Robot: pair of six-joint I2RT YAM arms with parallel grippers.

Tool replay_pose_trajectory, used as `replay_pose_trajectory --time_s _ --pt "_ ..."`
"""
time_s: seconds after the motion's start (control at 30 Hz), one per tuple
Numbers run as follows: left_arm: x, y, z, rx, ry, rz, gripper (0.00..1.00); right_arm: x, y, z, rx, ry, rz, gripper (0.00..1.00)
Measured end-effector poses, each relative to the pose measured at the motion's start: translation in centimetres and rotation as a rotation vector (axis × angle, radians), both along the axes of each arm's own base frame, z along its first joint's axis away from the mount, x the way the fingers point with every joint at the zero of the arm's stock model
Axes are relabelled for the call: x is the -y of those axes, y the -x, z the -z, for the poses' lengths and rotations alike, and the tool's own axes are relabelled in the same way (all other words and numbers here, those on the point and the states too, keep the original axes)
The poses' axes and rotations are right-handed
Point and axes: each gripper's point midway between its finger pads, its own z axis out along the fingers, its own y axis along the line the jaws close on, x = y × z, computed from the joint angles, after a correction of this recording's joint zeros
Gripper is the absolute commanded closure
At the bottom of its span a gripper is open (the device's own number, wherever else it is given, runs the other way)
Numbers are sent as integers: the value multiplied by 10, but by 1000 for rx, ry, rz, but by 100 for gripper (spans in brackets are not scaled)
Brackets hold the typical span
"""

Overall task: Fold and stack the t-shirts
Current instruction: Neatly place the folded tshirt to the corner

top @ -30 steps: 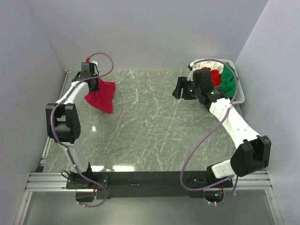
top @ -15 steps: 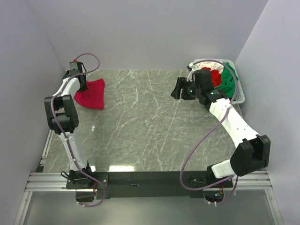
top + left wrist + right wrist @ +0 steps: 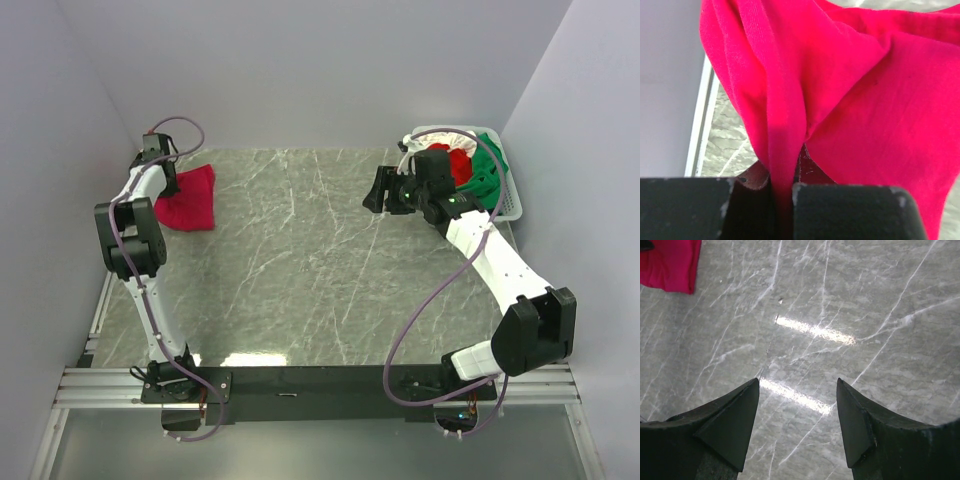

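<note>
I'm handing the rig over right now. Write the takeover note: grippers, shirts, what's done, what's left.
Left gripper: shut on a fold of the crimson shirt, which is folded at the far left corner of the table.
Right gripper: open, empty, above bare table near the basket.
Basket, far right: holds the white shirt, red shirt and green shirt, jumbled.
Done: crimson shirt folded, no stack.
Left: set down and straighten the crimson shirt, then fetch, fold and stack the rest.
</note>
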Motion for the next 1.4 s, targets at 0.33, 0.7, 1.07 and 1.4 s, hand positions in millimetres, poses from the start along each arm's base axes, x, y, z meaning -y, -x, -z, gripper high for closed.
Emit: replay_pose_trajectory --time_s 0.33,0.7,1.07,1.4 --pt "-13 -6 1 4 -32 -41 100 0 0 -1 2 -1 -1 30" --pt "-26 -6 6 9 -62 -147 1 0 0 -1 2 -1 0 30" --pt "-21 14 14 59 -46 -219 1 0 0 -1 2 -2 -1 30" --pt "0 43 -27 235 -101 -320 1 -1 3 6 -12 -3 -9 28"
